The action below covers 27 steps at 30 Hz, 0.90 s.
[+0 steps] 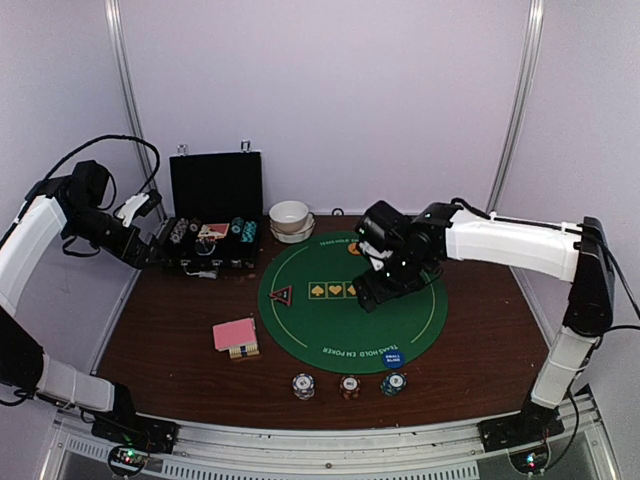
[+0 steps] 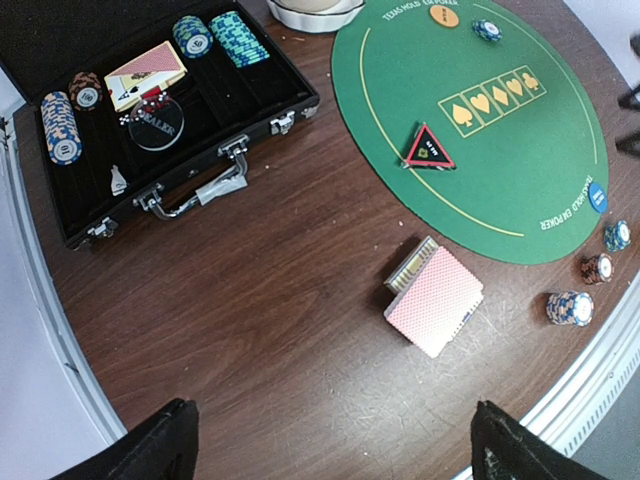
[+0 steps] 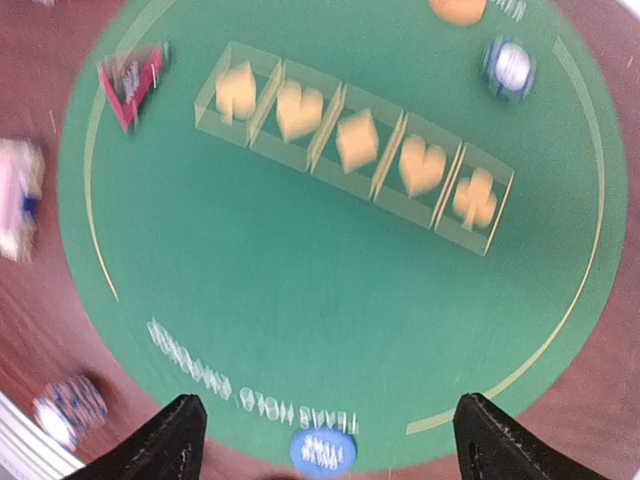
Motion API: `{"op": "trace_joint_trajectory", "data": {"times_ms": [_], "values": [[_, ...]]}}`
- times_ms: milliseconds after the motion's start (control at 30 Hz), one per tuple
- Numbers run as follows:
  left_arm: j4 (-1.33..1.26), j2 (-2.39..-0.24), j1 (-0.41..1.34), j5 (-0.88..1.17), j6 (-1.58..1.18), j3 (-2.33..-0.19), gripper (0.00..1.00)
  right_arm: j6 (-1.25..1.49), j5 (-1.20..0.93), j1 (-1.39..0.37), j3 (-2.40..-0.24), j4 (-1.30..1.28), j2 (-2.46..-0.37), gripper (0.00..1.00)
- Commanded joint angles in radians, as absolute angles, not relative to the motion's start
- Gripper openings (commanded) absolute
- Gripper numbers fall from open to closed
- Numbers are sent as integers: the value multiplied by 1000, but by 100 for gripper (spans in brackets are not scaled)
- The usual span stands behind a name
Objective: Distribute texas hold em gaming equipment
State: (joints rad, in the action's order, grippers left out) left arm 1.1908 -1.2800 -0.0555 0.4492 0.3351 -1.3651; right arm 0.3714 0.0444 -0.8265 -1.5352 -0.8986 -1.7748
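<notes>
A pink-backed card deck point(image 1: 236, 336) lies on the wood left of the green mat point(image 1: 330, 325); it also shows in the left wrist view point(image 2: 435, 297). A red triangle token point(image 1: 281, 295), a blue disc point(image 1: 392, 357) and an orange disc point(image 2: 444, 16) with a small chip stack point(image 2: 487, 30) beside it lie on the mat. Three chip stacks point(image 1: 349, 386) stand in front of the mat. My right gripper point(image 3: 330, 445) is open and empty above the mat's middle point(image 1: 372, 290). My left gripper point(image 2: 330, 455) is open and empty, high beside the case point(image 1: 152, 256).
An open black case point(image 1: 213, 215) at the back left holds more chip rows point(image 2: 60, 125) and cards point(image 2: 147, 72). Stacked white bowls point(image 1: 291, 220) stand behind the mat. The table's front edge runs close to the chip stacks.
</notes>
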Motion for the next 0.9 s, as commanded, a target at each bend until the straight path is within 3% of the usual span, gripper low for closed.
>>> {"op": "trace_joint_trajectory", "data": {"times_ms": [0,367,867], "values": [[1192,-1264,-63,461,347,-1366,98,477,78,-903,-1354,-970,-1697,89],[1198,-1264,-63,461,344,-1372,98,552,-77,-1046,-1138,-964,-1591,90],[1208,-1263,-63,450,346,-1380,98,528,-135,-1077,-1071,-859,-1704,77]]}}
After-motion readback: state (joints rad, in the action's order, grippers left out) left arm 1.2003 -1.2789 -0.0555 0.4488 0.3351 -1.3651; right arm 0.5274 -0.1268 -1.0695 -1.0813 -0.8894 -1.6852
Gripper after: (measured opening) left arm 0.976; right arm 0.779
